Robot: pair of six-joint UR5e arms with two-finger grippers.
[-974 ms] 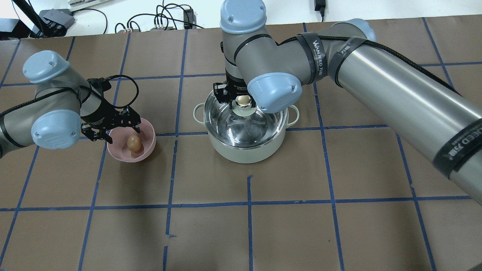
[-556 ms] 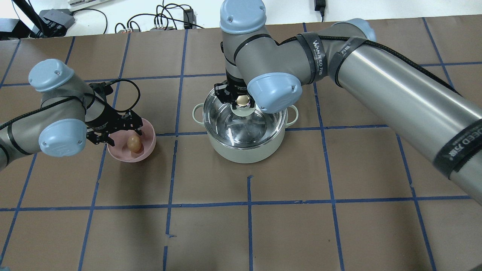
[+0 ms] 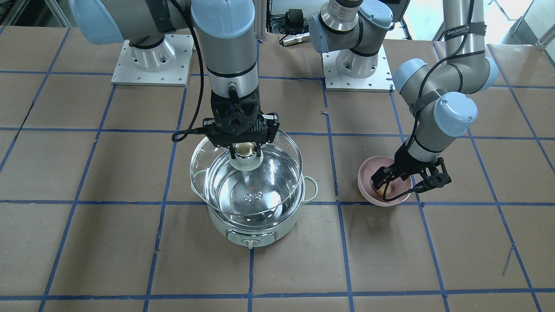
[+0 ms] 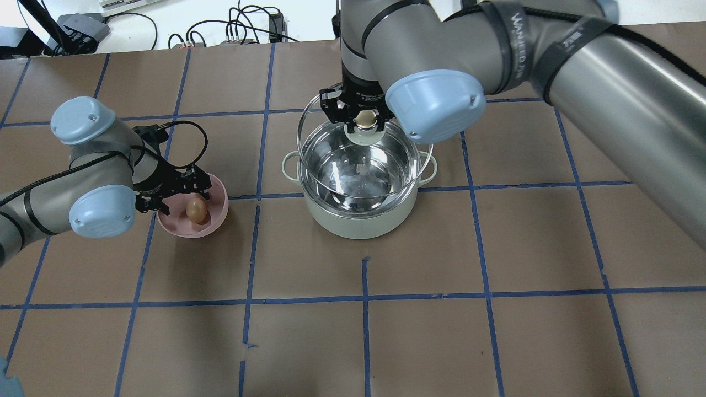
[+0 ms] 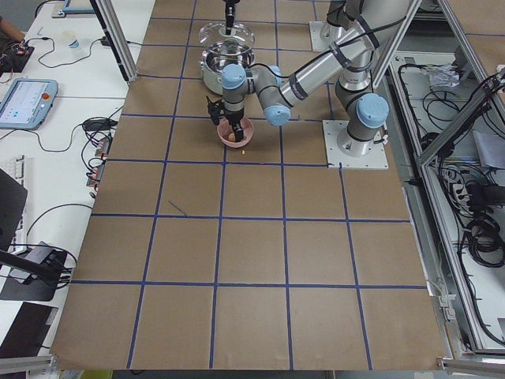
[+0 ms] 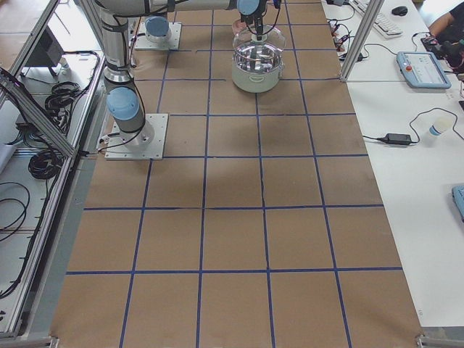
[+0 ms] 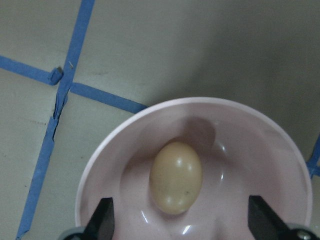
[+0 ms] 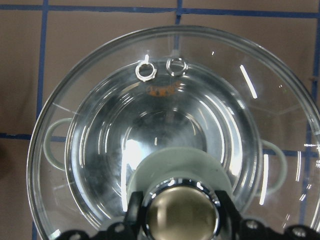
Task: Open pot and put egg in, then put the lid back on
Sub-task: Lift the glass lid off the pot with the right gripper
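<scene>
The mint-green pot (image 4: 358, 220) stands mid-table with its steel inside showing; it also shows in the front view (image 3: 225, 229). My right gripper (image 4: 364, 118) is shut on the beige knob of the glass lid (image 4: 365, 136) and holds the lid a little above the pot, shifted toward the table's far side. The right wrist view looks down through the lid (image 8: 170, 115) into the pot. The brown egg (image 4: 196, 210) lies in a pink bowl (image 4: 220, 193). My left gripper (image 4: 185, 201) is open and above the bowl, its fingers not yet down around the egg (image 7: 176, 177).
The pink bowl (image 3: 368, 169) sits on the brown papered table with blue tape lines, left of the pot in the overhead view. Cables and boxes lie past the table's far edge (image 4: 242, 30). The arm bases (image 3: 149, 60) stand at the robot's side.
My right gripper has lifted the lid off the pot and carried it up and toward the far side. My left gripper has moved in closer over the egg in the bowl.
</scene>
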